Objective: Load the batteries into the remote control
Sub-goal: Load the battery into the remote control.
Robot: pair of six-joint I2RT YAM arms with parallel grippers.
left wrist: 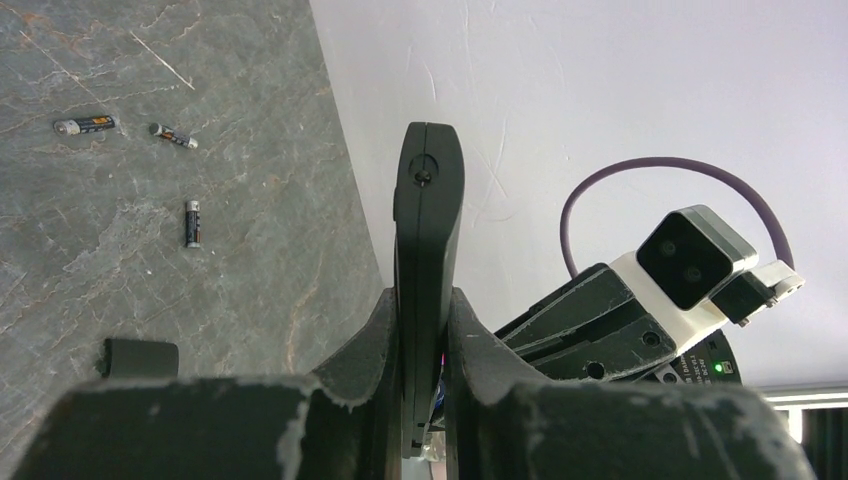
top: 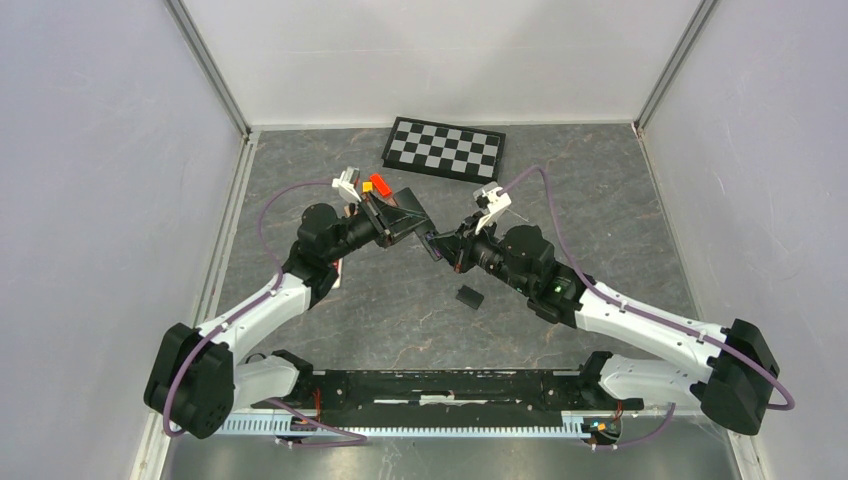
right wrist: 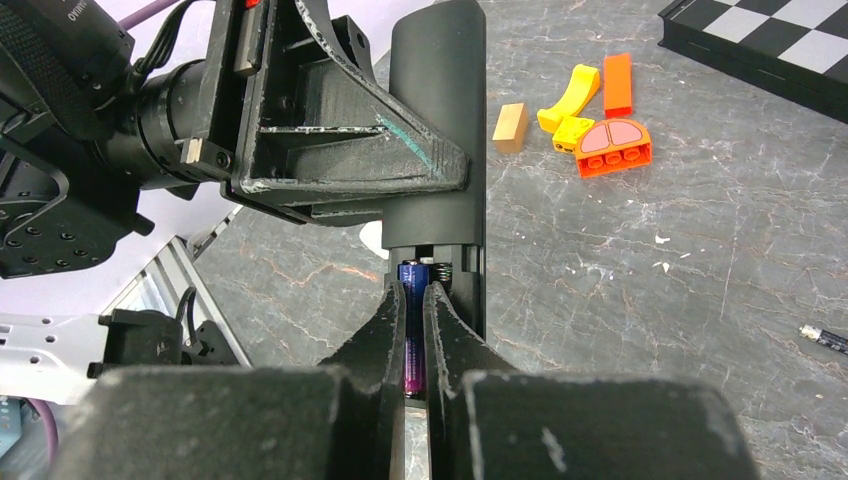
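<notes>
Seating blue-purple battery (right wrist: 412, 335), we judged: right gripper (right wrist: 415, 300) pinched it, jaws nearly shut, nose in open compartment (right wrist: 450, 265). Left gripper (left wrist: 425, 310) clamped tight on remote control (left wrist: 428, 200), held off table (top: 600, 200), mid-workspace. Remote's long axis ran diagonal, compartment end toward right gripper, other end far-left; battery lay along that axis. Second slot: we couldn't tell. Remaining: three loose batteries (left wrist: 193, 222) on table, likely cover (top: 469, 296) unfitted.
</notes>
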